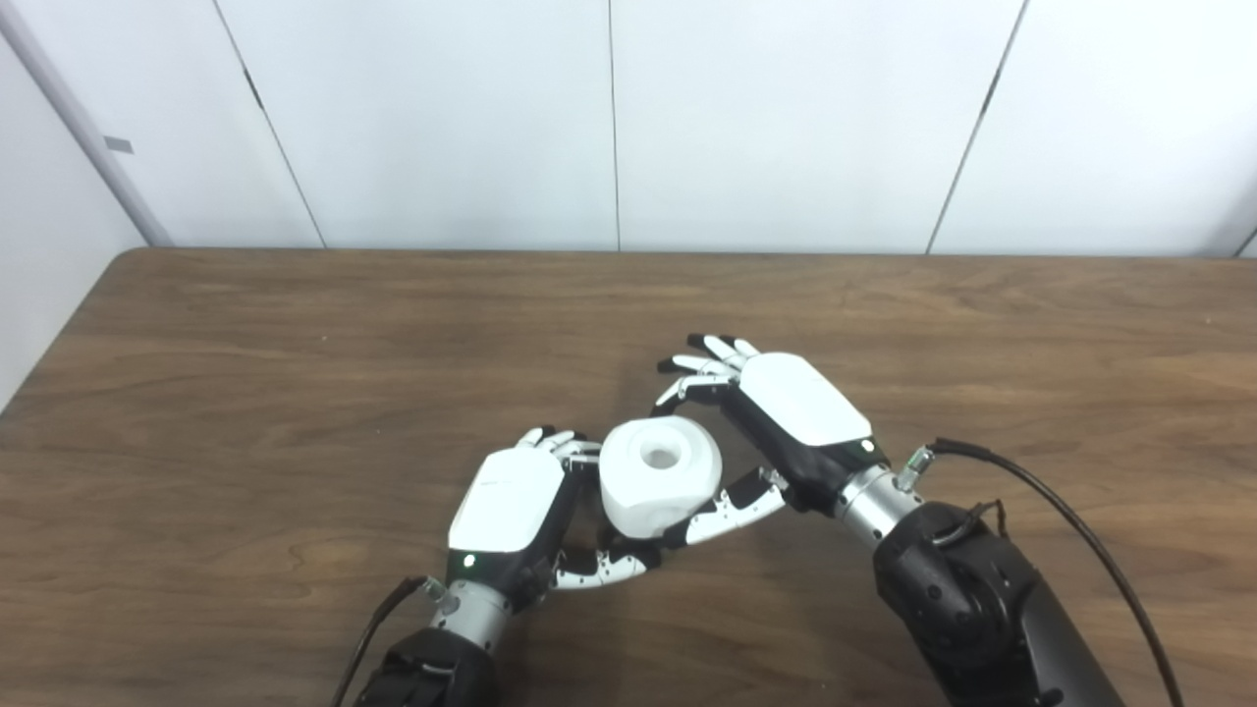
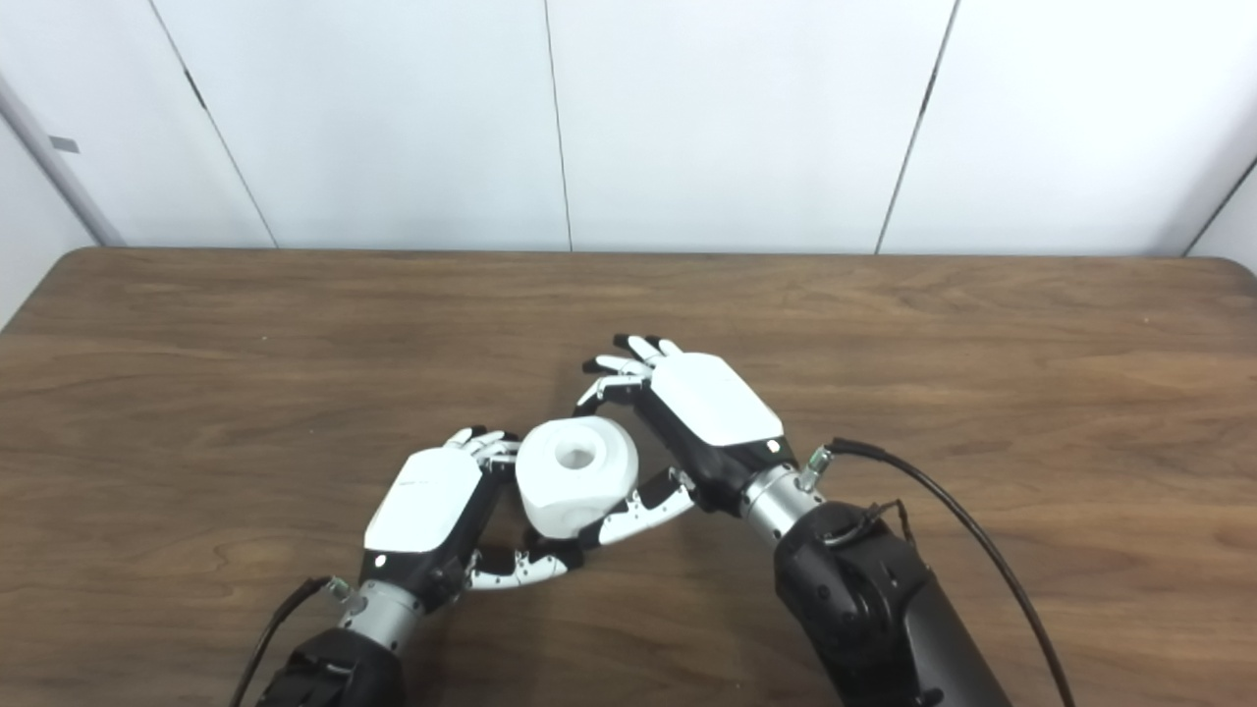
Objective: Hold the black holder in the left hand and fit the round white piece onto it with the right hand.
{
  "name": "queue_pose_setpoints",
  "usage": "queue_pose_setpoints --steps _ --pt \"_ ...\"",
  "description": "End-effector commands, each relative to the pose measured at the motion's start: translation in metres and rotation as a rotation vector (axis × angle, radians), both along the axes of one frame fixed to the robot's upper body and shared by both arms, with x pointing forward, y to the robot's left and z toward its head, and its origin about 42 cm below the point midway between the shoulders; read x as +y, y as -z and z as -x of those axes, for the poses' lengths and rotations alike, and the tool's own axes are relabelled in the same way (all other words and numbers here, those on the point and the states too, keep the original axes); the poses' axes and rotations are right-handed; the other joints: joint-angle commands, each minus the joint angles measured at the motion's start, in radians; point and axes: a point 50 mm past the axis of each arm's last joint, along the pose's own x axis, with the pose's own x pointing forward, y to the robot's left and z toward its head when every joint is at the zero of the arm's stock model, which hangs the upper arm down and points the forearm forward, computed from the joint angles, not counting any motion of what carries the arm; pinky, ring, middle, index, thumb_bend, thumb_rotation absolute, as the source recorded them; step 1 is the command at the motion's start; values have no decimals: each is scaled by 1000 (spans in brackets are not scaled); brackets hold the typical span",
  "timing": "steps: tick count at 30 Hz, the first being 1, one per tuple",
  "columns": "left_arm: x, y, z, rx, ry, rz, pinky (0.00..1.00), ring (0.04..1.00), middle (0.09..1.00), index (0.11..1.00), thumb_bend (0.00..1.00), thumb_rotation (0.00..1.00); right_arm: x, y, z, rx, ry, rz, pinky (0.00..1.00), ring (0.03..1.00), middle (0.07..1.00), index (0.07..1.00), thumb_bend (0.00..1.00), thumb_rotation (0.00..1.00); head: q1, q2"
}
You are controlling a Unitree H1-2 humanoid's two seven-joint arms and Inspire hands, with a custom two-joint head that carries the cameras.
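Note:
The round white piece (image 1: 660, 476), with a hole in its top, sits between my two hands just above the wooden table (image 1: 295, 393). My left hand (image 1: 511, 501) is closed around its lower left side, fingers behind and thumb in front. Only a dark sliver of the black holder (image 1: 617, 535) shows beneath the piece; the rest is hidden. My right hand (image 1: 795, 412) is to the right of the piece with its index finger still bent to the piece's back edge and its other fingers (image 1: 702, 365) spread and lifted clear of it. Its thumb lies along the piece's lower right side.
A white panelled wall (image 1: 609, 118) runs along the table's far edge. A black cable (image 1: 1061, 511) loops off my right forearm. Bare wood surrounds both hands.

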Motion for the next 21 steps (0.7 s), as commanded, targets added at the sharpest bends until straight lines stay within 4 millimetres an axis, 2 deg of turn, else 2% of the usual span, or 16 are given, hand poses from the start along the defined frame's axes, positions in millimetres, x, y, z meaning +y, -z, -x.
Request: queue_pose_setpoints --steps 1,7,12,21 --pt "-5 20 8 99 41 -47 928 861 763 484 524 51 3 -18 -4 -49 -19 1 1000 998 922 731 1000 401 0 0" --pt "-4 20 8 104 39 -47 929 863 765 484 523 51 0 -20 -4 -27 -16 -2 1000 1000 953 806 1000 450 0 0" --pt "-4 21 8 106 40 -49 931 864 765 484 523 51 -3 -20 -4 -16 -8 -7 1000 1000 963 838 1000 452 -3 -2" --pt "-1 22 6 109 34 -55 930 865 765 484 523 51 -22 -30 4 5 36 11 1000 1000 998 879 1000 450 -15 -10"
